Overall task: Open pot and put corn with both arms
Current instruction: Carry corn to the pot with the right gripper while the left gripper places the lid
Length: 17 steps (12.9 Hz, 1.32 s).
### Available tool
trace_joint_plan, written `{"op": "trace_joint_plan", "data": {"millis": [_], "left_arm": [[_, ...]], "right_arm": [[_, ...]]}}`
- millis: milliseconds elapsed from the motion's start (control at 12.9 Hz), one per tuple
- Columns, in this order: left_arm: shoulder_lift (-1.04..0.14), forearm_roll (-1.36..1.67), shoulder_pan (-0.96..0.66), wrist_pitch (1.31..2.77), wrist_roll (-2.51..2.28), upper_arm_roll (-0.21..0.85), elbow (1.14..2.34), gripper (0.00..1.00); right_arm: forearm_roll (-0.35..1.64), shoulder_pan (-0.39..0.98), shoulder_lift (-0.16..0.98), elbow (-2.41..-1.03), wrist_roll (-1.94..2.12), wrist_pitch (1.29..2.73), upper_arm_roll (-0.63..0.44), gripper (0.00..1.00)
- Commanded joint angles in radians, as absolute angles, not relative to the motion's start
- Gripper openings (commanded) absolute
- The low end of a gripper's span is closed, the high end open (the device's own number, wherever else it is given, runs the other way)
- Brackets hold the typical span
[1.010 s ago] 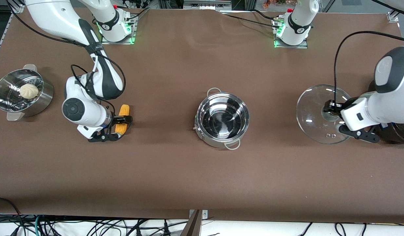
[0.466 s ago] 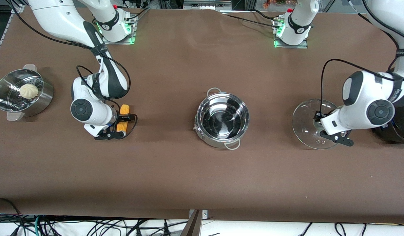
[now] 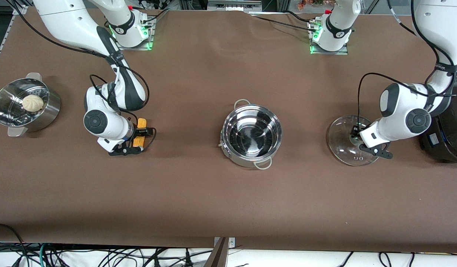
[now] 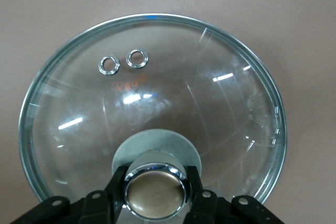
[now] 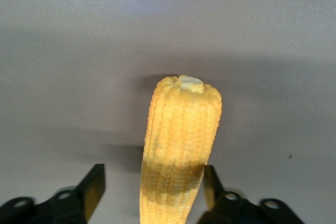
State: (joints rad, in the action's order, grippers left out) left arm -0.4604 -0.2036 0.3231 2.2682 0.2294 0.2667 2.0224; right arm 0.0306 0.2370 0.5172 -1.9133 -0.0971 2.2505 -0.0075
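Note:
The pot (image 3: 278,130) stands open and empty at the table's middle. Its glass lid (image 3: 339,142) is low over the table toward the left arm's end. My left gripper (image 3: 356,134) is shut on the lid's metal knob (image 4: 154,191), with a finger (image 4: 116,184) on each side, and the lid (image 4: 157,87) hangs below it. The corn (image 3: 141,132) lies on the table toward the right arm's end. My right gripper (image 3: 142,134) is open astride the corn (image 5: 181,129), one finger (image 5: 94,182) clear of it and the other close beside it.
A perforated steamer bowl (image 3: 53,108) with a white bun (image 3: 32,102) sits at the right arm's end of the table. A large black cooker (image 3: 445,142) sits at the left arm's end, close to the lid.
My left arm has lowered the lid toward the table and brought it slightly toward the pot. My right gripper has come down around the corn, which has stayed in place.

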Motion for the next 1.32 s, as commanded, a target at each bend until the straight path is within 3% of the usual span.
{"op": "trace_joint_plan", "data": {"millis": [0, 155, 233, 311, 544, 855, 1088, 1244], "left_arm": [[-0.468, -0.233, 0.337, 2.278, 0.239, 0.281, 2.022, 0.07], [-0.489, -0.232, 0.344, 2.278, 0.239, 0.281, 2.017, 0.12], [-0.494, -0.232, 0.347, 2.276, 0.239, 0.281, 2.013, 0.34], [-0.497, -0.232, 0.348, 2.276, 0.239, 0.281, 2.013, 0.99], [-0.476, -0.232, 0.348, 2.261, 0.238, 0.288, 1.994, 1.00], [-0.411, -0.230, 0.339, 2.004, 0.238, 0.331, 1.867, 1.00], [-0.381, -0.227, 0.339, 1.944, 0.236, 0.357, 1.799, 1.00], [-0.338, -0.213, 0.336, 1.820, 0.235, 0.374, 1.743, 1.00]], "right_arm": [[0.043, 0.232, 0.518, -1.930, -0.101, 2.269, -0.005, 0.60], [0.043, 0.229, 0.526, -1.930, -0.101, 2.275, -0.005, 0.58], [0.043, 0.229, 0.534, -1.930, -0.100, 2.276, -0.005, 0.54], [0.043, 0.229, 0.541, -1.930, -0.100, 2.283, -0.005, 0.49], [0.043, 0.229, 0.538, -1.921, -0.094, 2.278, -0.006, 0.22], [0.043, 0.239, 0.518, -1.751, -0.094, 2.084, -0.005, 0.20], [0.044, 0.267, 0.520, -1.610, -0.094, 1.961, -0.002, 0.21], [0.046, 0.323, 0.549, -1.505, -0.165, 1.912, 0.017, 0.21]]}}
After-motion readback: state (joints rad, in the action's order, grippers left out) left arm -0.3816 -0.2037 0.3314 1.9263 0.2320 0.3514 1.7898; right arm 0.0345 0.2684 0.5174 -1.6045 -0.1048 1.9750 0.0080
